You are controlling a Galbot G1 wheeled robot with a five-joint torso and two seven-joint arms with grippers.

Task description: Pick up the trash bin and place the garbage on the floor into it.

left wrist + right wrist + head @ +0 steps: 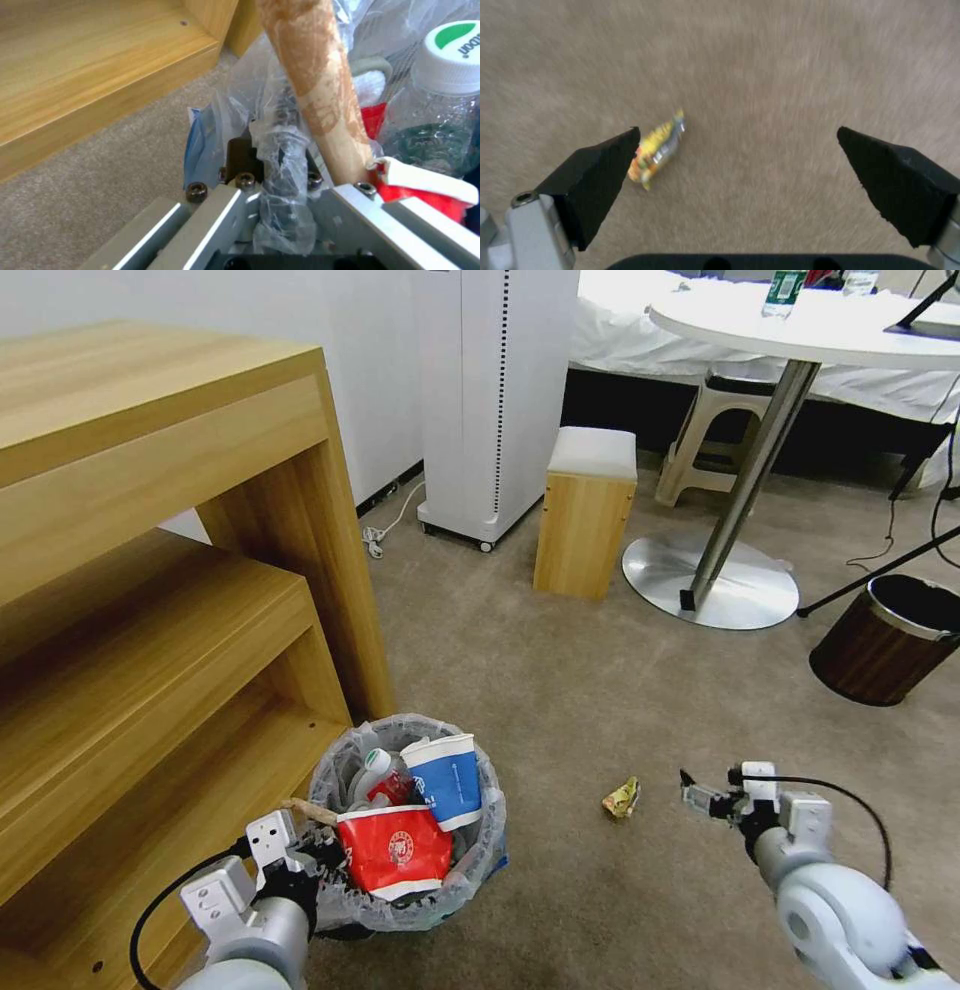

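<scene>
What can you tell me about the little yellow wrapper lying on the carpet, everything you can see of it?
The wrapper is a small crumpled packet, mostly yellow with orange, green and a silvery band, shiny like foil or plastic film. It lies flat on the beige carpet, alone, to the right of the trash bin and apart from it. The right gripper hangs open above it; in the right wrist view the wrapper sits beside one black finger pad, off centre between the jaws. The pad does not touch it.

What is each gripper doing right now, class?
Left gripper: shut on the trash bin rim.
Right gripper: open, empty, above the wrapper on the floor.
</scene>
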